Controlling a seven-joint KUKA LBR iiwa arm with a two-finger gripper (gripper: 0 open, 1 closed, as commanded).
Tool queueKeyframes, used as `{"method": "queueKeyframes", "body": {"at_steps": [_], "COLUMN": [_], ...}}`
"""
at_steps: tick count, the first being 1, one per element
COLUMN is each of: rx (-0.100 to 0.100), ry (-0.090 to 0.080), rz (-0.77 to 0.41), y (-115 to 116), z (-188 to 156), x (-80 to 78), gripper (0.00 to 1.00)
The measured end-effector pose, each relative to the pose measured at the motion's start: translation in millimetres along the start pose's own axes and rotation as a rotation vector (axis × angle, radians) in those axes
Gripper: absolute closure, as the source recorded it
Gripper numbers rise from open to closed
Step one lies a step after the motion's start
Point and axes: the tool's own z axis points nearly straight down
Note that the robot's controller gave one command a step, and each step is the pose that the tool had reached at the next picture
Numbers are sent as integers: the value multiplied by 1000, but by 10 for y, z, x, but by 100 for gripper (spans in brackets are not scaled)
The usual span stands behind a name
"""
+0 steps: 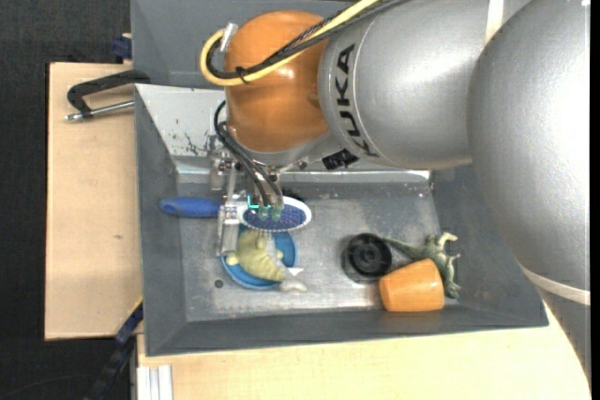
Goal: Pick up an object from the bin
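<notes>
Now: claw (246,222) over blue lid (240,276) w/ pale toy (259,259), near-left | arm (422,80) hides claw top | grip: can't tell

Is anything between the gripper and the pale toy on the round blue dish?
Possibly: a blue oval disc sits right at the gripper, in the picture just above the pale toy on the round blue dish. Nothing else visible intervenes.

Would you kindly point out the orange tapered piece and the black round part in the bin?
orange tapered piece (412,288): camera view, on the middle of its side.
black round part (366,255): camera view, on its centre.
</notes>
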Motion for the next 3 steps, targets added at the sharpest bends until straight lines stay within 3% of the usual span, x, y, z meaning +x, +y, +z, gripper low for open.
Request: {"method": "queueKeyframes", "body": {"at_steps": [1, 2, 3], "rx": [1, -3, -3], "ry": [0, -12, -21], "rz": [-48, -50, -77], "y": [-605, -574, -685], "z": [1018, 959, -627], "x": [-270, -294, -363], "gripper": [0, 100, 100]}}
